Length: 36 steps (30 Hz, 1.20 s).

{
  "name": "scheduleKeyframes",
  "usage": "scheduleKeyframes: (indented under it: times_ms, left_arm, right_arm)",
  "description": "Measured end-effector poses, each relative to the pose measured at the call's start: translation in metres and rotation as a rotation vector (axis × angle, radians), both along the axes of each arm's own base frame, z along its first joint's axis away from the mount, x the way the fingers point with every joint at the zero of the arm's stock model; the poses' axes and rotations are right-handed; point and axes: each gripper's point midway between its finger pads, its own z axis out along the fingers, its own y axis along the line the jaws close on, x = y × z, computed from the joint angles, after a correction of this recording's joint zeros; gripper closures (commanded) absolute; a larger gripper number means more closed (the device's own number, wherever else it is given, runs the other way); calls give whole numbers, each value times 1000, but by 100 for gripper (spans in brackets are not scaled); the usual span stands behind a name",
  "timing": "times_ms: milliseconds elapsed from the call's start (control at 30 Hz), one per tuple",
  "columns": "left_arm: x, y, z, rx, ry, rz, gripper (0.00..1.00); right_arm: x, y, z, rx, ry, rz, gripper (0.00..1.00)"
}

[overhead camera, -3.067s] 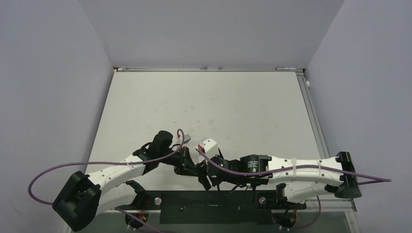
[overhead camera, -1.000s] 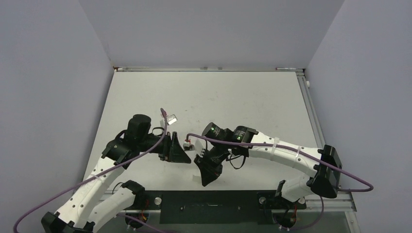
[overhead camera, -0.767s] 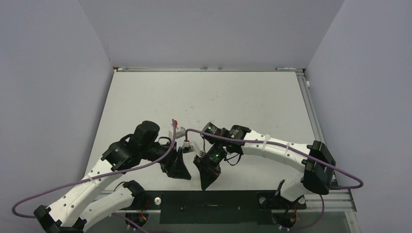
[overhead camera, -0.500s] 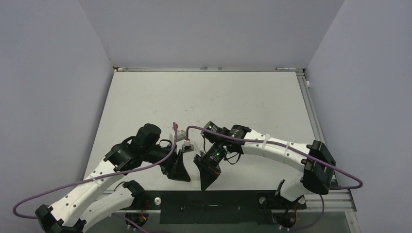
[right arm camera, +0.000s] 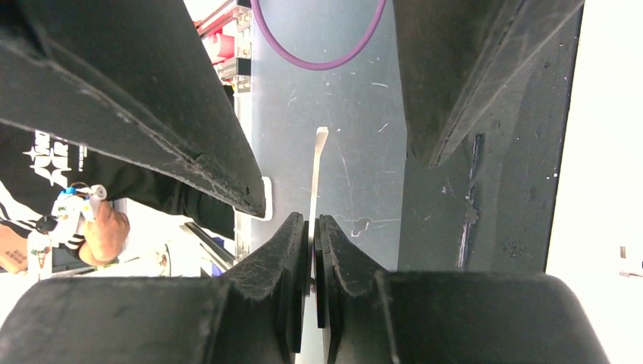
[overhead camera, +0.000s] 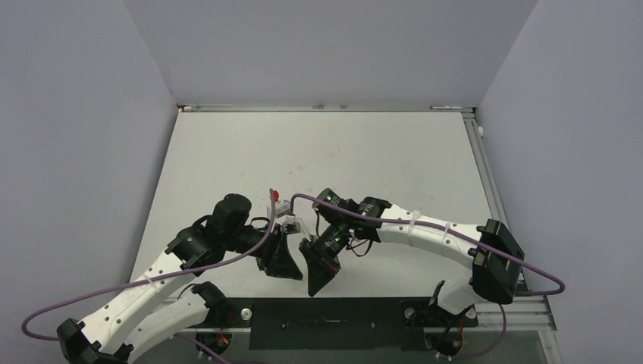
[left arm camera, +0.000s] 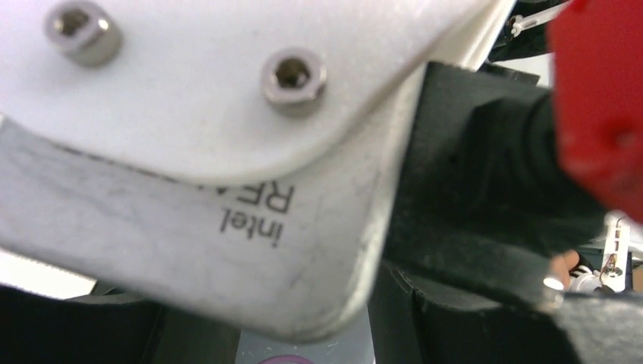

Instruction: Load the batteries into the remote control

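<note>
Two grippers sit close; right gripper holds, pinched shut, a thin white strip, likely the remote, jutting past its fingertips; left gripper: part open; batteries unseen; next probably needs one fetched.

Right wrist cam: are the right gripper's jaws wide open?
No: the right gripper has its fingers nearly together, with a thin white strip in the slit between them.

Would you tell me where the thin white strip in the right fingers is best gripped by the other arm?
Likely by its free end. The strip sticks out past the right gripper and shows edge-on, so come in from that end, along its length, and close on the two flat faces; the edges look too thin to pinch.
</note>
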Motion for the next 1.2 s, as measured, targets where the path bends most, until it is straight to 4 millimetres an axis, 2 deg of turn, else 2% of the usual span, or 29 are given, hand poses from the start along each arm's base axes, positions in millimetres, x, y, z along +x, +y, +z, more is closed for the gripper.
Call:
scheduleKeyframes:
  times_ms: [267,400,567,700,967,1200]
  left_arm:
    - [-1,-3,-1,-43,11,15,56]
    - [-12,-1,-6,-53,34,-17,50]
    - [-23,2,-10,-42,83,-43,49]
    - [-24,2,-12,-40,114,-35,49]
    - [-19,-4,-10,-63,148,14,52]
    - [-12,-4,5,-125,126,63,59]
  right_arm:
    - [6,-2,-1,-5,28,-58,91]
    - [16,-3,6,16,29,-106,91]
    - [23,-1,17,72,-7,-135,91]
    - [24,1,25,115,-23,-147,91]
    - [22,-2,17,102,-10,-156,91]
    - [18,-8,11,91,-3,-170,92]
